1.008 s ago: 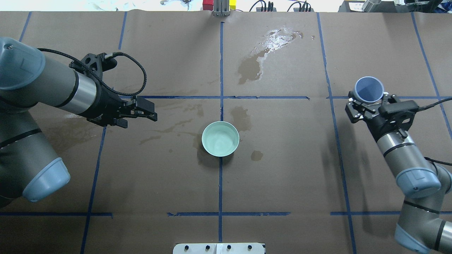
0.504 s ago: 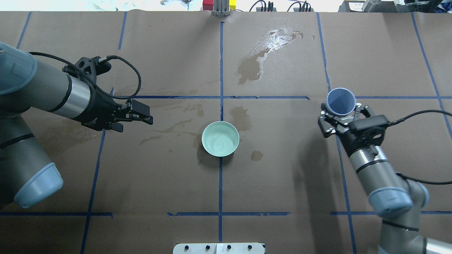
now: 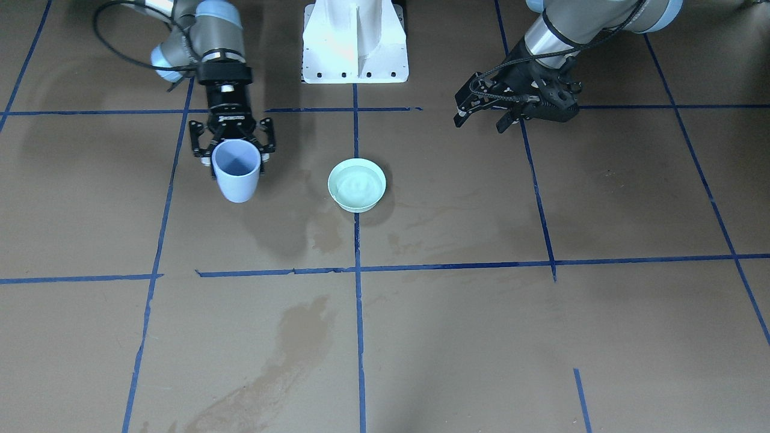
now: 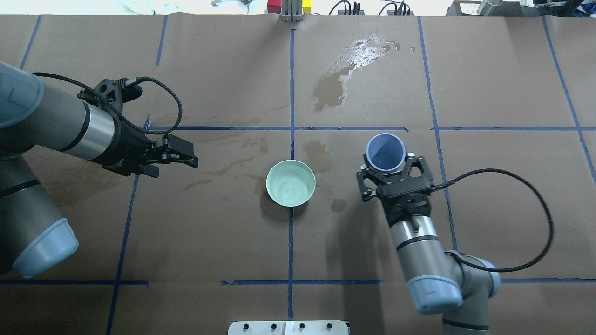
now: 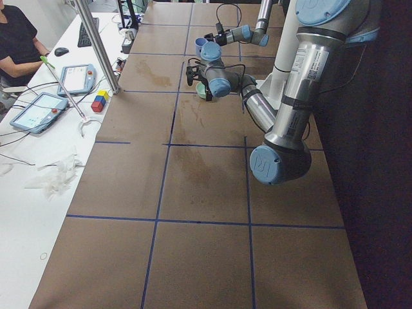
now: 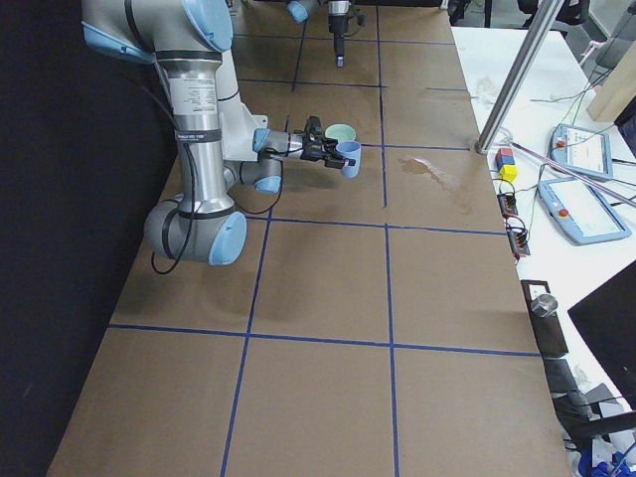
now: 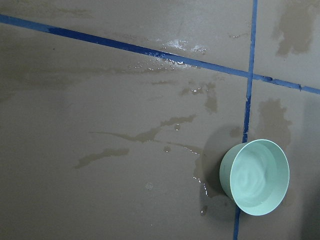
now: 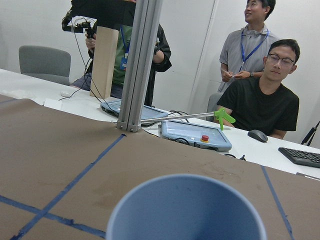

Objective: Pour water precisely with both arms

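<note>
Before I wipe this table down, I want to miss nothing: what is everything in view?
bowl: one, mint green, table centre
cup: one, blue, upright, held beside the bowl
puddle: one, glossy, far side of table
stains: several, dark brown, near the bowl
tape lines: several, blue, gridding the table
pedestal base: one, white, robot's table edge
people: three, beyond the far edge
left gripper: one, black, open and empty
right gripper: one, black, shut on the cup
</note>
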`<state>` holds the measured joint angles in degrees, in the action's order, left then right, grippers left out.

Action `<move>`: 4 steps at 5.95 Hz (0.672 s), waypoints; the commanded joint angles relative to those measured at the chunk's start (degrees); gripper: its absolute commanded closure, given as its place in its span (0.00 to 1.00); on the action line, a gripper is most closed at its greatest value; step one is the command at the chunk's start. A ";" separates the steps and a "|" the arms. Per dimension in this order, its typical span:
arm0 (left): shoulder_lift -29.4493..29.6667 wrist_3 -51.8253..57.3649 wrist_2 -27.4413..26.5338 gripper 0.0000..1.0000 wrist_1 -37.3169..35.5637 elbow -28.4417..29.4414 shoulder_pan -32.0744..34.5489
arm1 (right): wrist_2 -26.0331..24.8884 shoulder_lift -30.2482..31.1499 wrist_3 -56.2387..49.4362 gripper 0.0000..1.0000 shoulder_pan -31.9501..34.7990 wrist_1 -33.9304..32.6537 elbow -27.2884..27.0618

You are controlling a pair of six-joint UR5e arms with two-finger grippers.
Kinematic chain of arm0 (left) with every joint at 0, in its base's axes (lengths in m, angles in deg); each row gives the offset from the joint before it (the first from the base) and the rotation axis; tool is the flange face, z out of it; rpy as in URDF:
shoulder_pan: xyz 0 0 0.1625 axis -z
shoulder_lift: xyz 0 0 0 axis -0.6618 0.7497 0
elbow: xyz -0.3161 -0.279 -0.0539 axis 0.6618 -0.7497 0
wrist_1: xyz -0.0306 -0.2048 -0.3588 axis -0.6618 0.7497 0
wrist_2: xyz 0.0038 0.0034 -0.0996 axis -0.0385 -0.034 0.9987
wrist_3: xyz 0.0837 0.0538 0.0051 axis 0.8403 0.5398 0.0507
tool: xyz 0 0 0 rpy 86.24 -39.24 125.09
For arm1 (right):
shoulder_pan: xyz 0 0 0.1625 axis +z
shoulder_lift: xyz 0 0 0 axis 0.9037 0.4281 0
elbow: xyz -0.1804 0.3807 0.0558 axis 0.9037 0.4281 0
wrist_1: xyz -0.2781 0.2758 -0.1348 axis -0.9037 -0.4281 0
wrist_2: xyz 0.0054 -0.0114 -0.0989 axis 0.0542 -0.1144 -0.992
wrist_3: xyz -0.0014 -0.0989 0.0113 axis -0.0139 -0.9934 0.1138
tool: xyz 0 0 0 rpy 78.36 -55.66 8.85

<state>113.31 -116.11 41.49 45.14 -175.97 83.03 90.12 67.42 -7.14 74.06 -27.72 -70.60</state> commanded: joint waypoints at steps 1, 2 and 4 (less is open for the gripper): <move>-0.38 0.00 0.00 0.00 0.00 -0.09 -0.02 | -0.16 -6.65 -0.17 0.72 -0.62 -13.08 0.17; -0.38 0.00 0.00 0.00 0.00 -0.09 -0.02 | 0.01 -10.42 -0.18 0.72 -0.96 -22.37 0.17; -0.38 0.00 0.00 0.00 0.00 0.09 -0.11 | -0.07 -13.44 -1.39 0.77 -1.84 -32.16 0.43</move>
<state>112.93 -116.11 41.49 45.14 -175.92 82.97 90.06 55.34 -7.74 72.53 -54.58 -70.26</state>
